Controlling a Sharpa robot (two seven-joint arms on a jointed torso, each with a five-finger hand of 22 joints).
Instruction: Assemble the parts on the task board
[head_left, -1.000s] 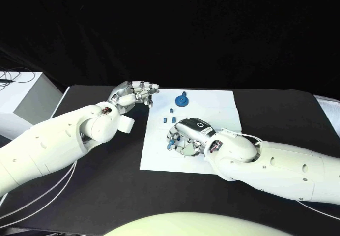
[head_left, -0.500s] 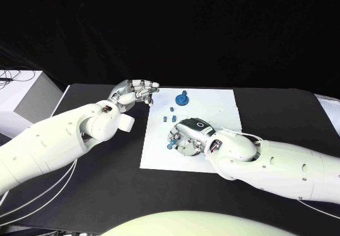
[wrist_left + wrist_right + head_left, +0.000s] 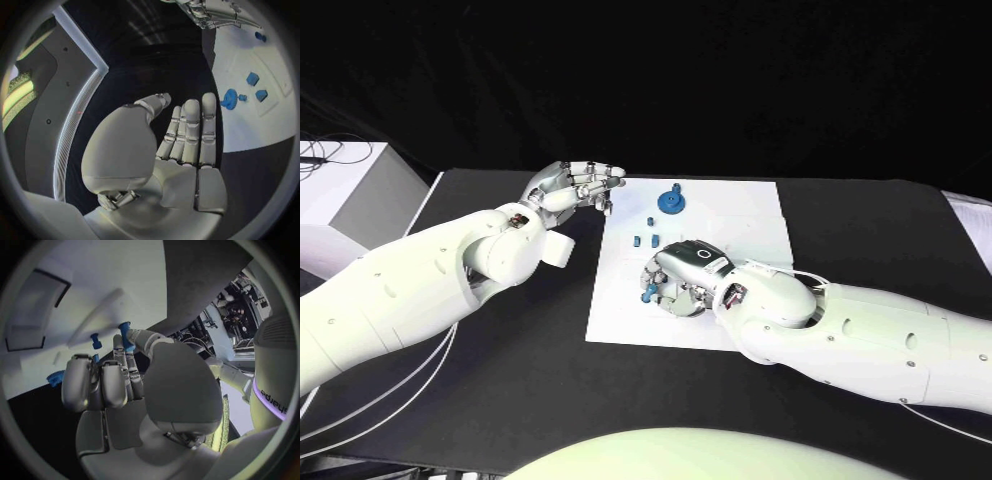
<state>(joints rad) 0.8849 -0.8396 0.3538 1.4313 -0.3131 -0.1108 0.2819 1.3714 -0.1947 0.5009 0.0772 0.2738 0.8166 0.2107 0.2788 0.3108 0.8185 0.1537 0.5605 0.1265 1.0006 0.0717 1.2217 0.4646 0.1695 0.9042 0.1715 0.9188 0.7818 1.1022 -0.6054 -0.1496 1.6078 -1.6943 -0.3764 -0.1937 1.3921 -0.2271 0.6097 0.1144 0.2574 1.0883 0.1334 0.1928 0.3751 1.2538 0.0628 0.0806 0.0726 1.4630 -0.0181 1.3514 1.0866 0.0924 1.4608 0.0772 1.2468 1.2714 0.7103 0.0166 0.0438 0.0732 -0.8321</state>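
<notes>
Little is changing since a second ago: your right hand (image 3: pixel 678 275) is shifting only slightly over the near-left part of the task board (image 3: pixel 733 215), and the left hand is staying where it was. You are curling the right hand's fingers down around a small blue part (image 3: pixel 125 335); in the right wrist view that peg is sitting at the fingertips (image 3: pixel 120 345), seemingly pinched so it can be stood into the board, though whether it is truly gripped is hard to tell. Another small blue peg (image 3: pixel 95 340) is standing just beside it on the white plate. Further toward the board's far edge, a round blue part (image 3: pixel 672 203) and a row of small blue pieces (image 3: pixel 643 241) are waiting, untouched. Your left hand (image 3: pixel 577 186) is hovering off the board's far-left corner above the black counter (image 3: pixel 877 230), fingers loosely curled and holding nothing, probably kept clear so the right can work.
</notes>
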